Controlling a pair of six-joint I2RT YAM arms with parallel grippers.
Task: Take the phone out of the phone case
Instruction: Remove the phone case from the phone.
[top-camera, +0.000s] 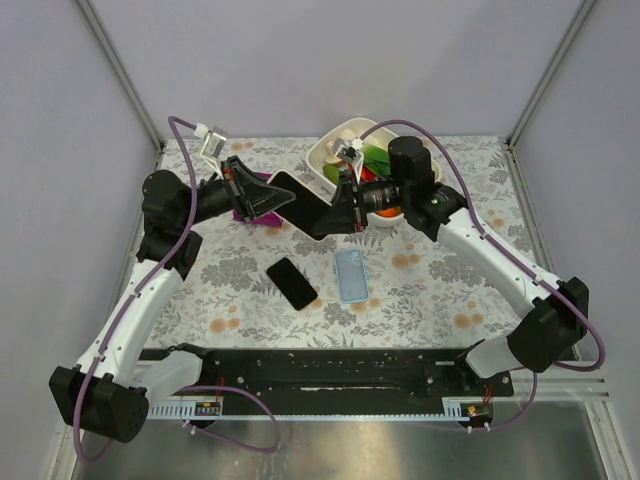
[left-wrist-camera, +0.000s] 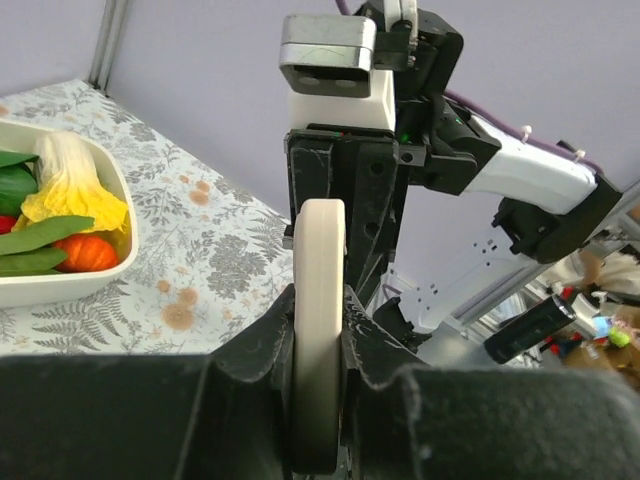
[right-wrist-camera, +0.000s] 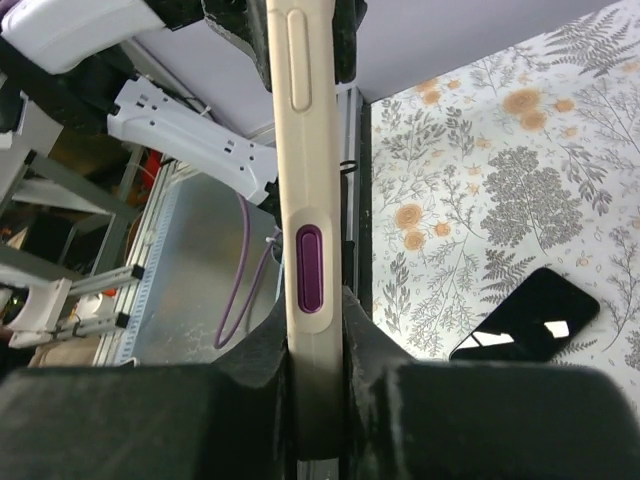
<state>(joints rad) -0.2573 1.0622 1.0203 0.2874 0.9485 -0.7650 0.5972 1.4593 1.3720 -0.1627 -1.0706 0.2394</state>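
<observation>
Showing mostly edge-on: clamped cream case (right-wrist-camera: 305, 200)

cream case (right-wrist-camera: 305, 120) bars mid-air, bowl (left-wrist-camera: 60, 285) behind; black phone (top-camera: 291, 282), blue case (top-camera: 351, 275) below.

A robot lab cell: plain white walls (top-camera: 330, 60) on metal framing (top-camera: 119, 70) enclose a floral-clothed table (top-camera: 450, 290).

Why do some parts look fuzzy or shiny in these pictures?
Left wrist view: the gripper fingers are nearly black with little detail, and the clutter beyond the table is blurred. Right wrist view: white glare patches on the black phone lying on the table. Top view: even light, only soft shadows.
</observation>
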